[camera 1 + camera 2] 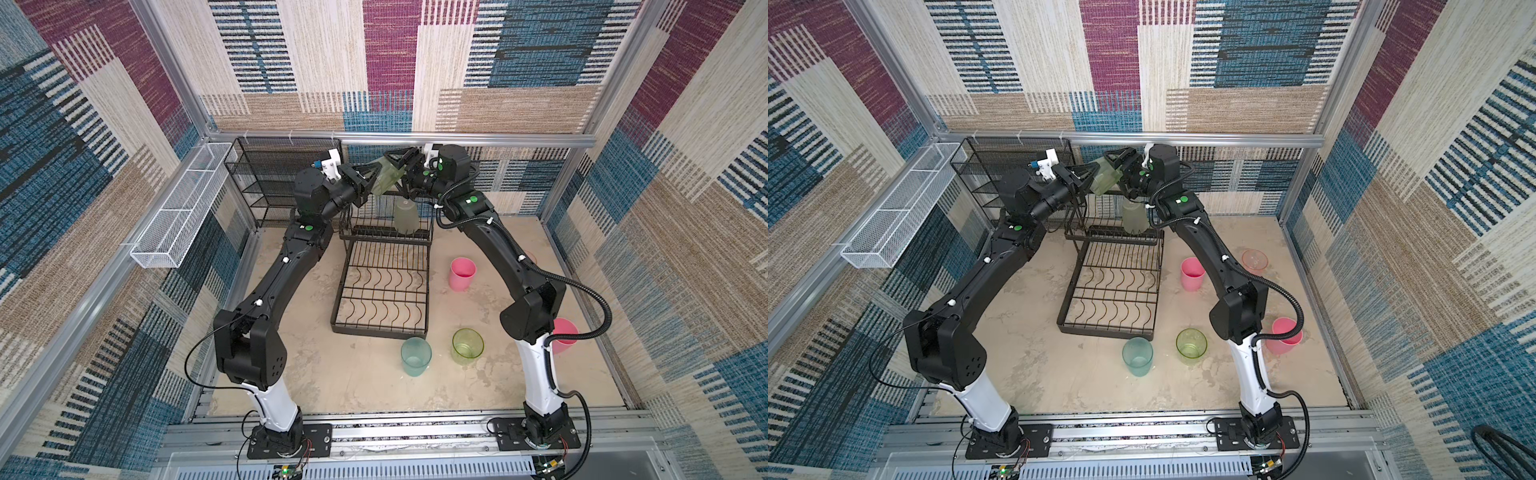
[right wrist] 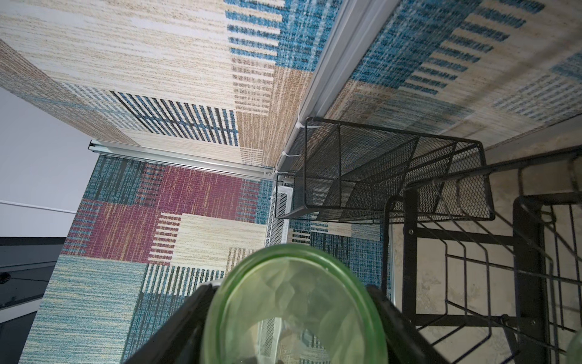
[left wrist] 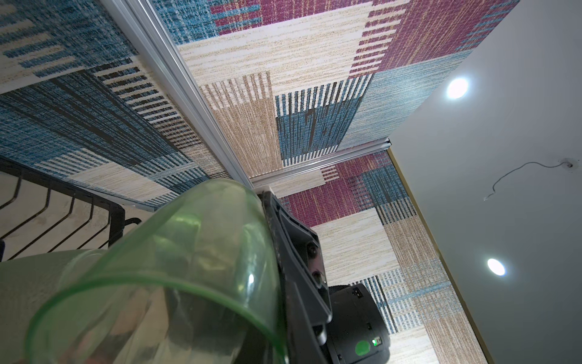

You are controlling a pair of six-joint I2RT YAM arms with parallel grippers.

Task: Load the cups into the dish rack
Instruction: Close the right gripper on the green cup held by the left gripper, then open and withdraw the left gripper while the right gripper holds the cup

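Translucent green plastic cup [image 1: 384, 178] is airborne and tilted, bridged between both grippers. Left gripper [image 1: 371, 179] is pressed together on the wall at its open mouth. Right gripper [image 1: 398, 169] is spread wide around the closed base, fingers [image 2: 400, 327] right against both sides; can't tell if it's clamping. Just below the grippers is the raised shelf of the black wire dish rack [image 1: 380, 332], with a frosted pale green tumbler [image 1: 405, 216] inverted on it. Opaque pink tumbler [image 1: 462, 273] stands upright on the table, well below right gripper.

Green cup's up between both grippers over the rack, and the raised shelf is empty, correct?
No: the raised shelf is not empty. A frosted cup stands upside down on it, as both top views show. The green cup is between the left gripper and right gripper, over the dish rack.
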